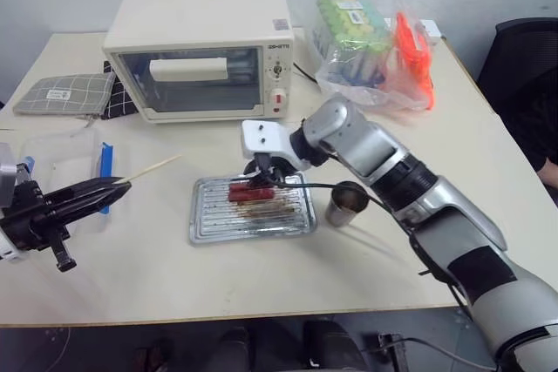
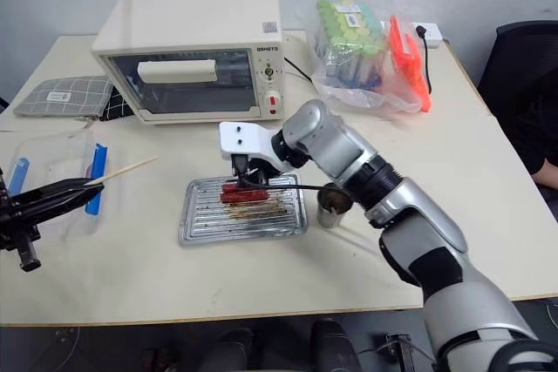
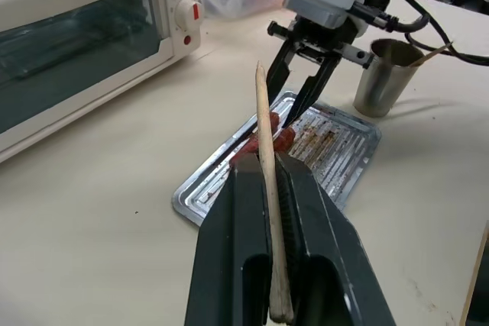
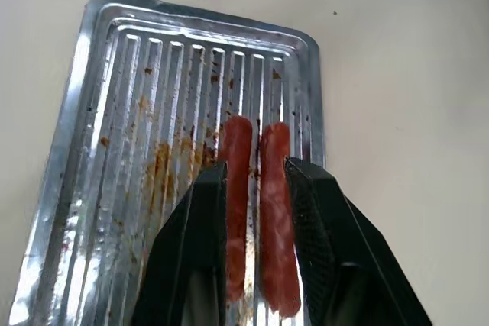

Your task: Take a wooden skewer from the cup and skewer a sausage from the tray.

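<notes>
The left claw [image 1: 112,186] is clenched on the skewer [image 3: 269,188], which runs up between its two fingers and sticks out well past the tips, its pointed end free. That grip leaves most of the stick bare, which suits pushing it into meat. The claw hangs over the table [image 1: 261,276] well to one side of the tray [image 1: 209,226], with the point aimed roughly toward the tray.

The right claw [image 4: 256,181] hangs directly over the tray with its jaws parted and pointing down. Both sausages [image 4: 237,188] lie side by side on the ridged bottom, and in the right wrist view both fall inside the gap between the fingers. I cannot tell whether the fingers touch either one; nothing is gripped yet. The claw seems placed there to pinch or steady a sausage so it will not roll along the ridges when the point presses in. With both sausages in the gap, closing may catch the pair rather than one.

The cup [image 1: 347,205] stands upright on the table just beside the tray, on the side away from the left claw and close under the right arm. The arm's cable runs right next to it, so a careless sweep could tip it.

An oven [image 1: 196,54] stands beyond the tray, clear of both claws.
</notes>
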Controlling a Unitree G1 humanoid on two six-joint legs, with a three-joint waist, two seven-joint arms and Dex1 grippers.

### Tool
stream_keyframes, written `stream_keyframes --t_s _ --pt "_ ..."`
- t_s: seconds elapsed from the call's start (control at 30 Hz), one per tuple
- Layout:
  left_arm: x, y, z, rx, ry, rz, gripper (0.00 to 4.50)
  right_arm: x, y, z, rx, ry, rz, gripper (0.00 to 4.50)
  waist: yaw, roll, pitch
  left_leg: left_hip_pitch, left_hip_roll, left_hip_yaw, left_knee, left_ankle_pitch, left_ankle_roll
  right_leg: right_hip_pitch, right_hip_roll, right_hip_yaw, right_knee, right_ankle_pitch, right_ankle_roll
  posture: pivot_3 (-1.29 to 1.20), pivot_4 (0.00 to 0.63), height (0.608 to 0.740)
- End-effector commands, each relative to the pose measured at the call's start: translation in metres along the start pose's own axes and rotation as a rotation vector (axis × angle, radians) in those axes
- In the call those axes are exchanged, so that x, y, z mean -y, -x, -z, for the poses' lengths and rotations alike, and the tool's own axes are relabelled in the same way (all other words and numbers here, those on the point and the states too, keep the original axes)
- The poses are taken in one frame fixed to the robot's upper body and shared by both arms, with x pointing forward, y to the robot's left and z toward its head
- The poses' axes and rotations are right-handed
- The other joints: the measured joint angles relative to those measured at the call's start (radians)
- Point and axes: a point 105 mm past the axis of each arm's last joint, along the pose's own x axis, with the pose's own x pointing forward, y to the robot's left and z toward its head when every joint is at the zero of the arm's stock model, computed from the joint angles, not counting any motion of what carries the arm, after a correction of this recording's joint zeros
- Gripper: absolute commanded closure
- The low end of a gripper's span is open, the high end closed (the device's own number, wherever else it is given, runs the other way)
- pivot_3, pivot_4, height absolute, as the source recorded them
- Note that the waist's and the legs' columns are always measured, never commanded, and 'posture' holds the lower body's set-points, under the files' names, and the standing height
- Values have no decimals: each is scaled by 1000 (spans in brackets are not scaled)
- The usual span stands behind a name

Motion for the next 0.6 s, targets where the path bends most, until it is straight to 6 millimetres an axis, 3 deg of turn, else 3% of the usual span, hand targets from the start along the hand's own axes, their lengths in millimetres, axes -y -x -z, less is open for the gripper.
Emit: stream_keyframes --t_s 0.03,0.27,0.6 --pt "-2 6 -7 22 -34 -28 4500 1 -3 -7 11 24 -3 3213 -2 0 0 0 0 0 0 0 0 0 0 0 0 0 0 0 150 740" --pt "-3 9 8 -23 -18 -29 4500 -5 -16 0 2 -4 -18 3213 -9 0 0 1 0 0 0 0 -1 0 0 0 1 0 -1 0 150 740" --pt "-8 9 5 -8 -29 -49 4500 -7 -25 11 -20 -33 -21 3213 -9 0 0 1 0 0 0 0 -1 0 0 0 1 0 -1 0 150 740"
